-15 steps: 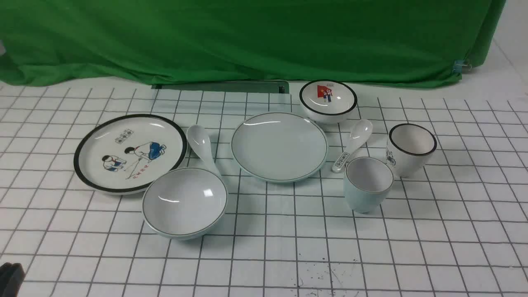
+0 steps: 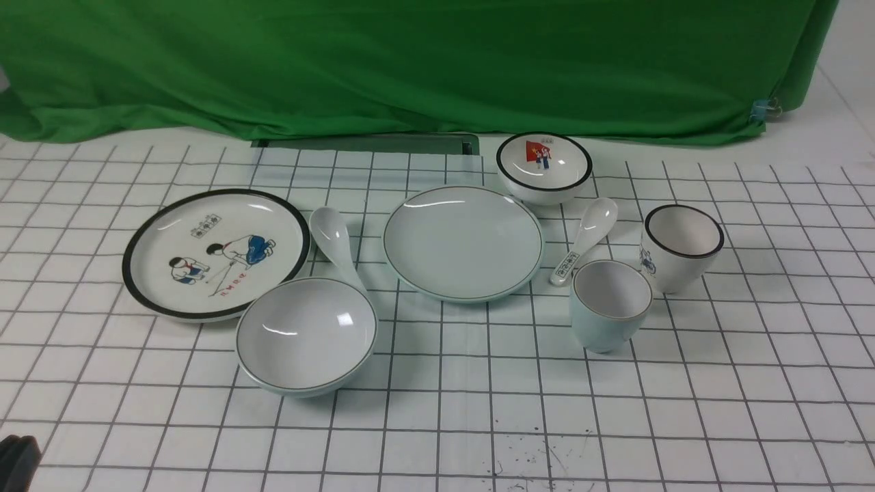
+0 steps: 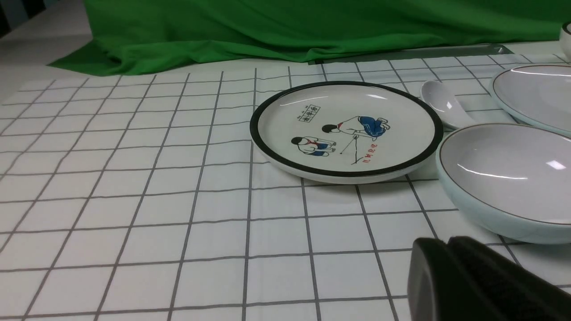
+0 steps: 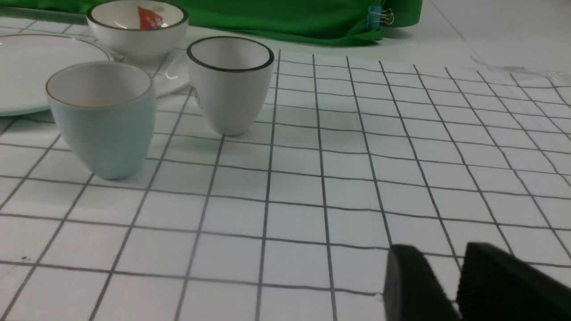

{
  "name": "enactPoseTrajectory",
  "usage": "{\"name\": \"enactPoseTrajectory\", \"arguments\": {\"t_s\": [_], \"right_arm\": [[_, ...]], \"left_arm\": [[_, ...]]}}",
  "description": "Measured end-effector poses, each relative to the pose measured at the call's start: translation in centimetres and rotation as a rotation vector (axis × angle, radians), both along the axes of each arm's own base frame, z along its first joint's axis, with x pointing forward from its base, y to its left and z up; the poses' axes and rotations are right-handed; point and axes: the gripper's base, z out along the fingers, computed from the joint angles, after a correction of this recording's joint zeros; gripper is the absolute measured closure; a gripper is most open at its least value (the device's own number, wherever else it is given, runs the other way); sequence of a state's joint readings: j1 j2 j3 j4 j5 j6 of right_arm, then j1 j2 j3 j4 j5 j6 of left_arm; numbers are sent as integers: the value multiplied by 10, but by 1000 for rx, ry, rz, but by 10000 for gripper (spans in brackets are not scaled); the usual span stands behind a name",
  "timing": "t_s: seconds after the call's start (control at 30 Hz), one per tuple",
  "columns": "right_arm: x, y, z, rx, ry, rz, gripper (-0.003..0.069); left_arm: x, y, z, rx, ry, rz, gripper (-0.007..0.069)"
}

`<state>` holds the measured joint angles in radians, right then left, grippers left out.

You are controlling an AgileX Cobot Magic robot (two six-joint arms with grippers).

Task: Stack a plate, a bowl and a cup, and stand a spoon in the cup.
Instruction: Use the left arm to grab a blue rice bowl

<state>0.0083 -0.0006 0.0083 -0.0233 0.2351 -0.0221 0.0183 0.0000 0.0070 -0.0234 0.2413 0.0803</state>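
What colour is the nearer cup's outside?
Pale blue-green cup, clearest in the right wrist view.

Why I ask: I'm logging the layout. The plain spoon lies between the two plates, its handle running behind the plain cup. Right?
Not quite. The spoon lies between the picture plate and the plain plate, but its handle runs behind the bowl, not the cup, which stands right of the plain plate. The front view shows it.

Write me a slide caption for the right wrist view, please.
Pale cup and dark-rimmed white cup standing upright, apart, untouched.
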Motion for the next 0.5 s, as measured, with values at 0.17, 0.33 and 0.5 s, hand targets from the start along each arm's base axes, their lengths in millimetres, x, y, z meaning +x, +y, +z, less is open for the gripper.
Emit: {"name": "enactPoseTrajectory", "arguments": {"t_s": [0.17,0.33,0.5], "right_arm": [[0,0,0,0,0,0,426],[0,0,0,0,0,0,420],[0,0,0,0,0,0,421]], "left_arm": [[0,0,0,0,0,0,653],[0,0,0,2,0,0,653],[0,0,0,6,0,0,653]]}}
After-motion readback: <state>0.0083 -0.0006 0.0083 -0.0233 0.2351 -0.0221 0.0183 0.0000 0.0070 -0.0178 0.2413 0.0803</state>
